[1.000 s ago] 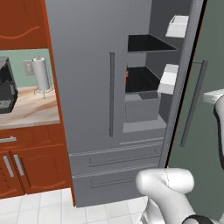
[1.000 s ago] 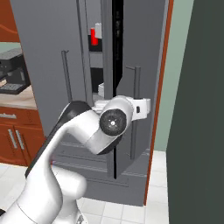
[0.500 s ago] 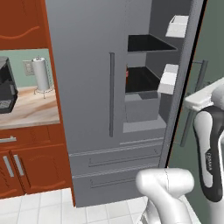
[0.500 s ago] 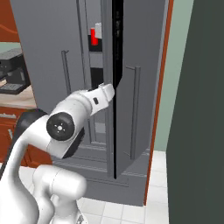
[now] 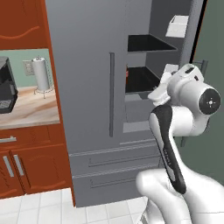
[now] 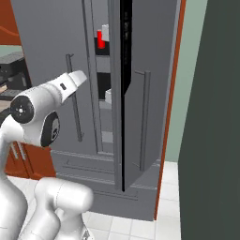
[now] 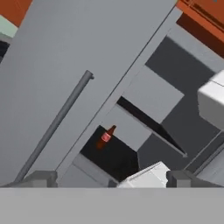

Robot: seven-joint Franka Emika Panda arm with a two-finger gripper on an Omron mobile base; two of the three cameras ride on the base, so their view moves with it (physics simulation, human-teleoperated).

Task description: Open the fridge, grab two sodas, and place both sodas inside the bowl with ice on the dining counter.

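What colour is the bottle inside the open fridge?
The bottle is red; it shows best in the right base view, inside the fridge.

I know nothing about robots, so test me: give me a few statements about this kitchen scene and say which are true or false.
1. The right door of the tall grey fridge stands open. True.
2. The pincer holds a small red bottle. False: the bottle sits on a shelf inside the fridge, and the pincer's tips are apart with nothing between them.
3. The fridge's left door is open too. False: it is shut.
4. A white paper towel roll stands on the wall counter left of the fridge. True.
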